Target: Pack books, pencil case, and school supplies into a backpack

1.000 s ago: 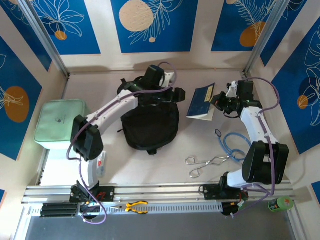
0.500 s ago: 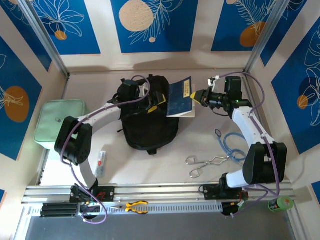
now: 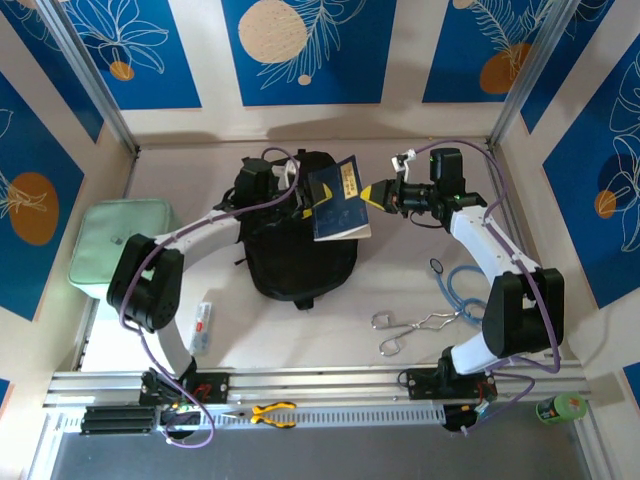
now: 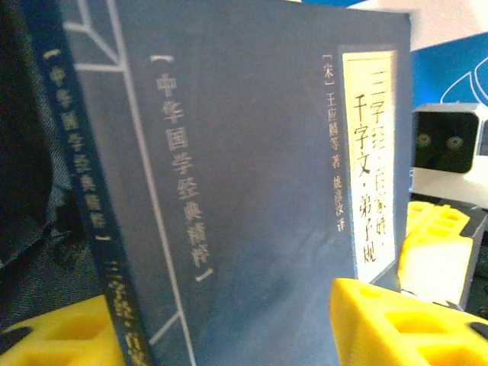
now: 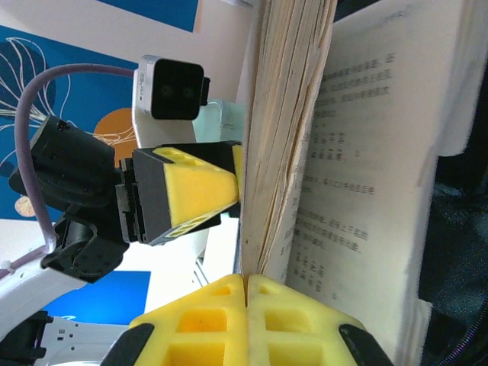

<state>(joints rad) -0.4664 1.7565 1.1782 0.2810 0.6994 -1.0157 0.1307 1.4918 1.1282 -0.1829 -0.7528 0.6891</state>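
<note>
The black backpack [image 3: 300, 255] lies mid-table. Above its top end a navy book [image 3: 338, 202] hangs tilted, and my right gripper [image 3: 368, 195] is shut on its right edge. In the right wrist view the yellow fingers [image 5: 245, 278] meet on the bottom edge of the book [image 5: 286, 137], whose pages fan open. My left gripper [image 3: 303, 200] is at the book's left side. In the left wrist view the book's cover [image 4: 252, 175] stands slanted between its two yellow fingers [image 4: 229, 305], which are well apart. One left fingertip [image 5: 198, 191] touches the cover.
A mint-green pouch [image 3: 120, 245] sits at the left edge. A small tube [image 3: 203, 325] lies near the left arm's base. Metal tongs [image 3: 415, 328] and a blue cable [image 3: 470, 285] lie front right. Pliers [image 3: 272, 412] and a green roll [image 3: 560, 408] are by the rail.
My right gripper lifted the navy book higher and carried it left to above the backpack's top. My left gripper drew back over the backpack and its jaws narrowed around the book.
</note>
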